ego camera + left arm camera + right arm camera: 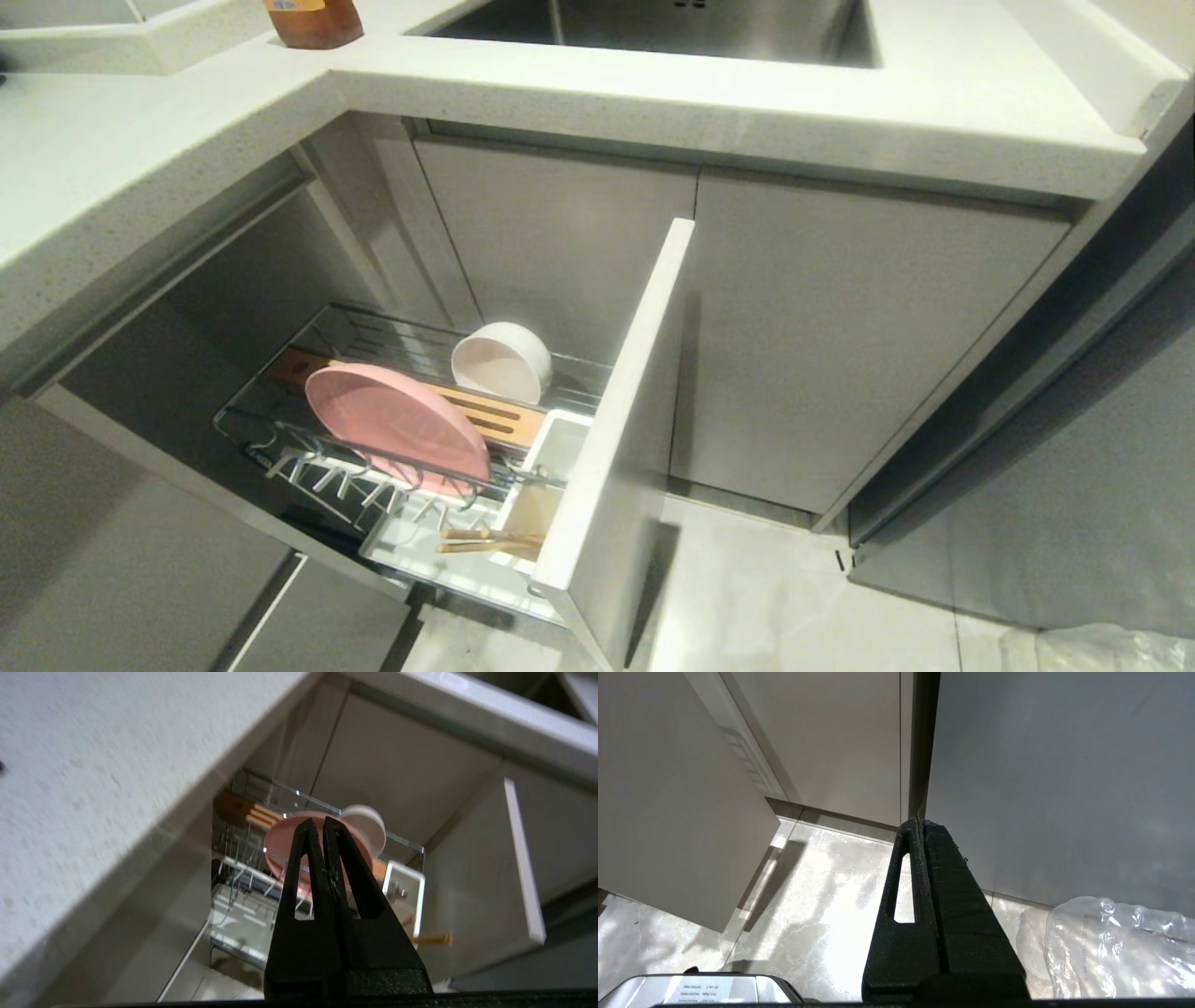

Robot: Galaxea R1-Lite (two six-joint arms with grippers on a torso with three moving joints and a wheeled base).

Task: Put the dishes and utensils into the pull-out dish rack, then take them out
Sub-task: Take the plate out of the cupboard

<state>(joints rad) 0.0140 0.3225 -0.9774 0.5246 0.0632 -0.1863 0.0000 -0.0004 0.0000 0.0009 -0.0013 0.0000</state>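
Pulled-out chrome wire dish rack [280,439] holds the round pastel-pink plate [397,427] on edge, the cream-white bowl [501,362] behind it and wooden chopsticks [487,540] up front, while left gripper [322,826] hovers above, jaws pressed together, empty.

Pretty clearly a home kitchen: pale speckled stone countertop [140,159] wrapping a corner, stainless sink [672,28] set into it, flat grey cabinet doors [840,345] underneath, and a pull-out dish rack [411,439] holding a pink plate [392,420] and white bowl [504,359]. Glossy marble-look floor tiles [747,597]. Possibly a showroom mock-up, hard to say.
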